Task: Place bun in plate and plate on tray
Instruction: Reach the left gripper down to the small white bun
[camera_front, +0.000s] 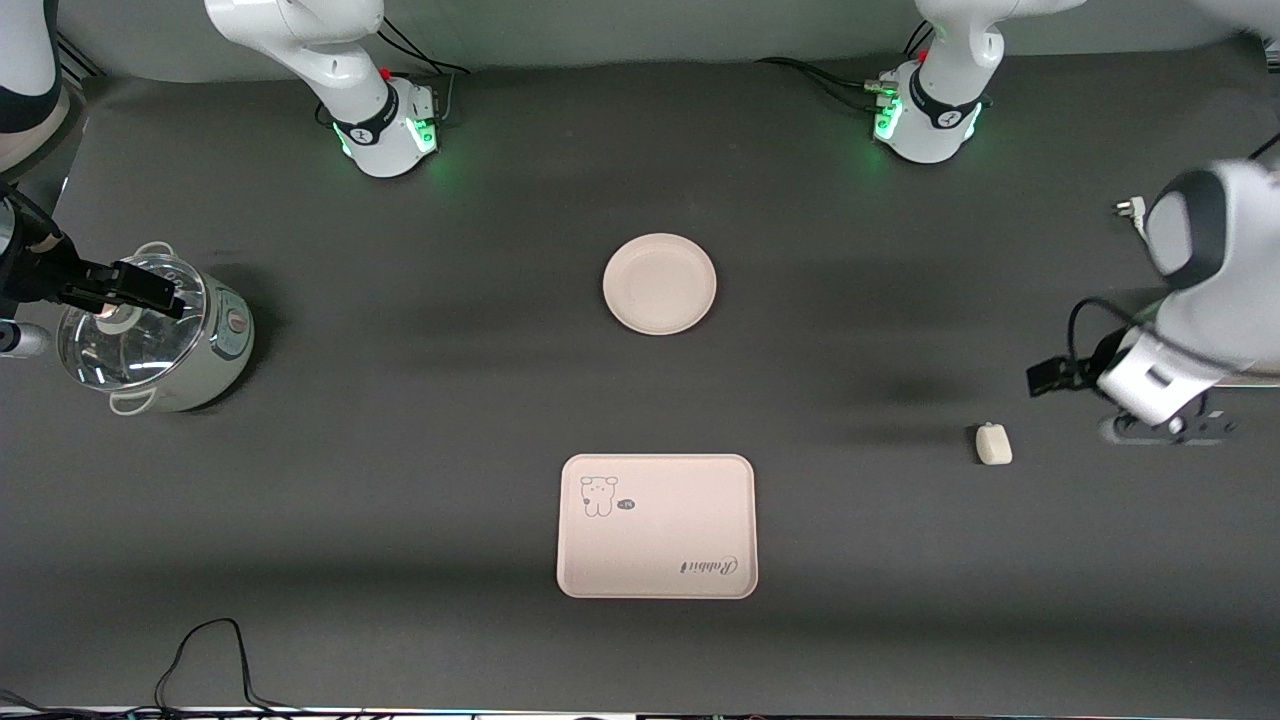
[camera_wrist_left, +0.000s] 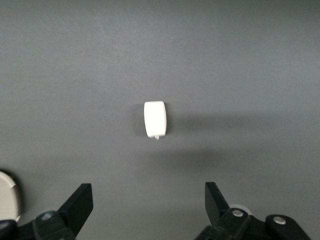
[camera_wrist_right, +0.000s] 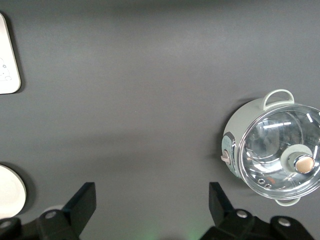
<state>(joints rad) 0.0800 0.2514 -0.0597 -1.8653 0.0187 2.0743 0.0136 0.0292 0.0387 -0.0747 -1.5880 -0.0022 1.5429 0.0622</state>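
Note:
The bun (camera_front: 993, 444) is a small off-white lump lying on the dark table at the left arm's end, nearer to the front camera than the plate. In the left wrist view the bun (camera_wrist_left: 155, 119) lies ahead of my open, empty left gripper (camera_wrist_left: 149, 200). In the front view my left gripper (camera_front: 1047, 378) hovers above the table beside the bun, not touching it. The round cream plate (camera_front: 659, 283) sits empty mid-table. The tray (camera_front: 657, 526) with the "Rabbit" print lies nearer the front camera than the plate. My right gripper (camera_front: 160, 293) is open and empty over a pot.
A pale green pot with a glass lid (camera_front: 160, 335) stands at the right arm's end and also shows in the right wrist view (camera_wrist_right: 277, 150). A metal bracket with holes is part of the left arm's gripper. A cable (camera_front: 210, 650) lies near the front edge.

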